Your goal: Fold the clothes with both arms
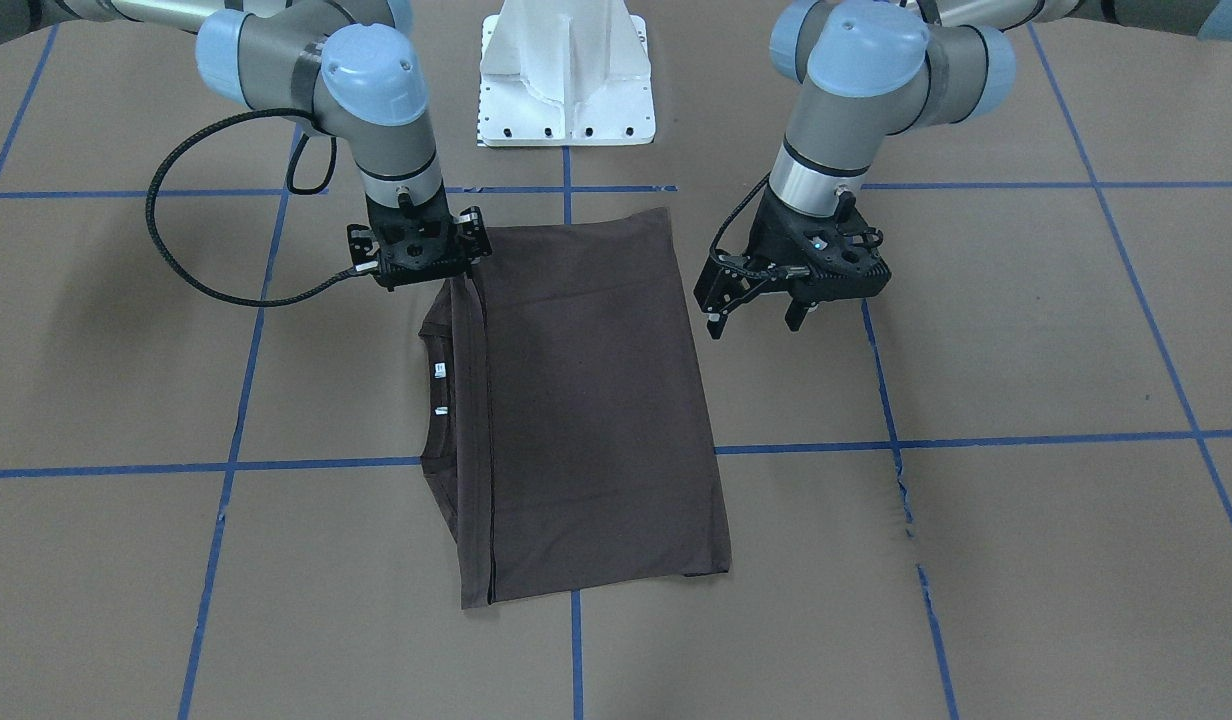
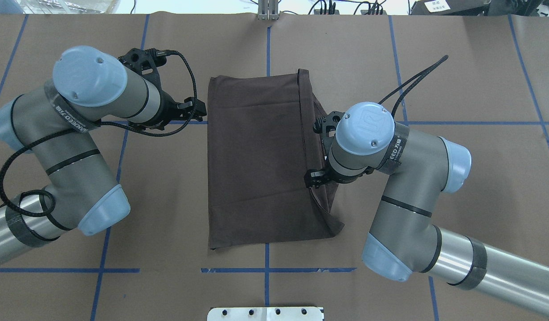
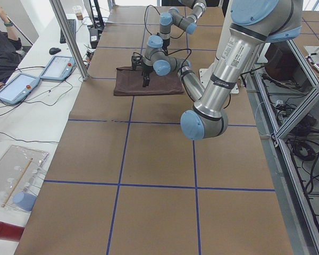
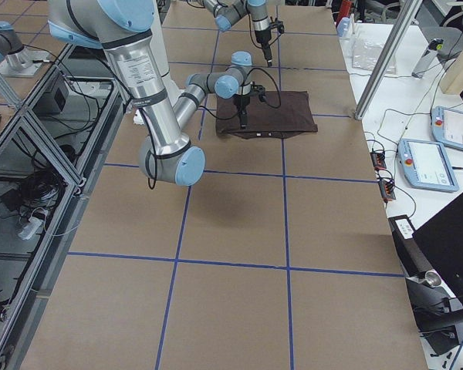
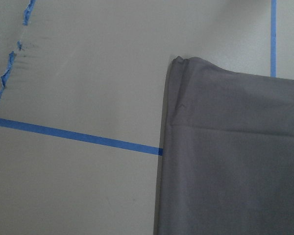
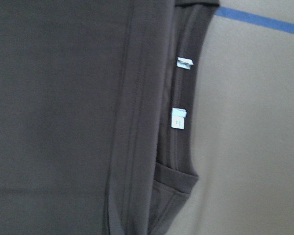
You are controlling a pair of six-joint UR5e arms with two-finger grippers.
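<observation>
On the brown paper-covered table (image 1: 1026,330) the left arm (image 2: 69,147) and right arm (image 2: 408,191) flank the dark brown T-shirt (image 1: 586,400), which lies flat as a long rectangle, one layer laid over another. The left gripper (image 1: 754,318) hangs just beside the T-shirt's plain long edge, jaws apart and empty. The right gripper (image 1: 426,272) stands at the opposite long edge, at the corner nearest the robot. Whether its jaws pinch the fabric there I cannot tell, as its body hides the fingertips. Along that edge a strip of the under layer shows the ribbed collar (image 1: 438,400) and two small white labels (image 6: 179,119). The lengthwise fold looks done, so a crosswise fold probably comes next. It would go best if each gripper took the same end of the T-shirt, pinching both layers at its corner, lifting low and travelling in step so the edges land square.
</observation>
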